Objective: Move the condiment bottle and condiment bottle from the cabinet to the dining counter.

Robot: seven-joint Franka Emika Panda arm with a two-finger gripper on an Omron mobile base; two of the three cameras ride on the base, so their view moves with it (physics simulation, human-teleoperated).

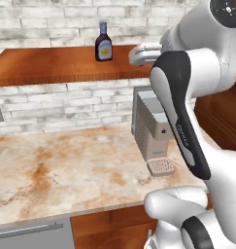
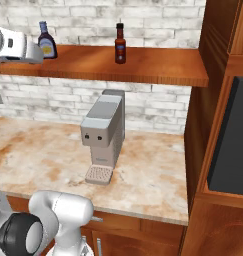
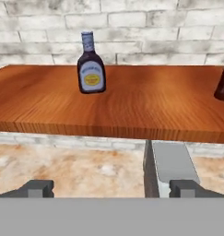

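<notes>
Upright on glossy, wood-grained shelf (image 3: 132, 110): squat dark condiment bottle (image 3: 91, 65) with pale oval label and blue cap; slimmer red-labelled condiment bottle (image 2: 120, 45) well apart. Below, boxy grey coffee machine (image 2: 104, 135) on mottled marble surface (image 1: 66, 170). Hand (image 3: 112, 188) spread wide, grasping nothing, short of shelf.

I am looking at a home kitchen. A marble-look counter (image 2: 158, 175) runs beneath a white brick wall (image 2: 158, 20). A grey coffee machine (image 2: 104, 135) stands on it at the right. A wooden shelf (image 2: 158, 67) above carries two condiment bottles (image 2: 120, 44). Wooden cabinetry (image 2: 213, 125) closes the right side.
</notes>
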